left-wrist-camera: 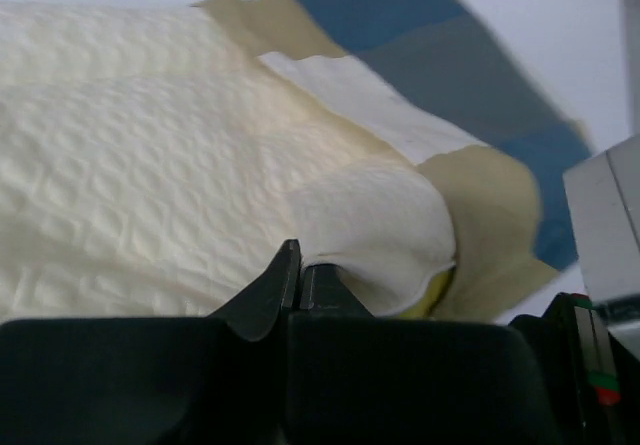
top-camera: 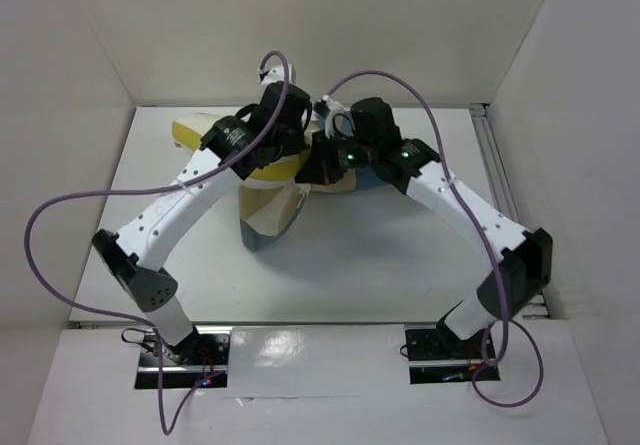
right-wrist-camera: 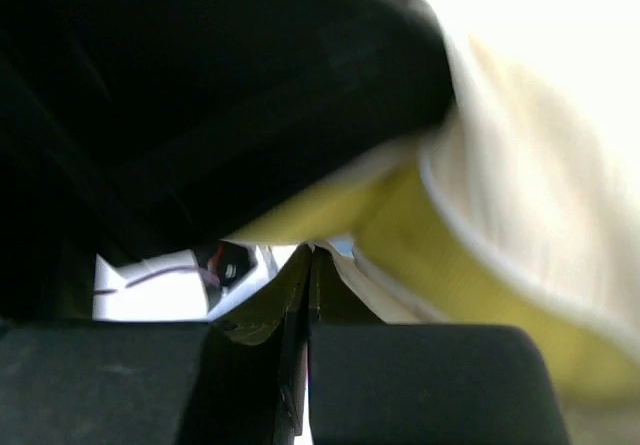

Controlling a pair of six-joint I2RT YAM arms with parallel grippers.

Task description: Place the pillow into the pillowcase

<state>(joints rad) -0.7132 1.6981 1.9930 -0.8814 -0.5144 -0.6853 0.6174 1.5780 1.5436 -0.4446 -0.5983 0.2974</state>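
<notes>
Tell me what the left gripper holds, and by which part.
The pillow, pinched at the edge of its curled-up corner by the shut left gripper.

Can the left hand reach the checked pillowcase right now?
Probably yes: the pillowcase lies just past the left hand, nothing between. But that hand looks shut on the pillow, so it must let go first.

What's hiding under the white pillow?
The checked pillowcase pokes out from beneath one corner of the pillow. How far it reaches underneath is covered.
</notes>
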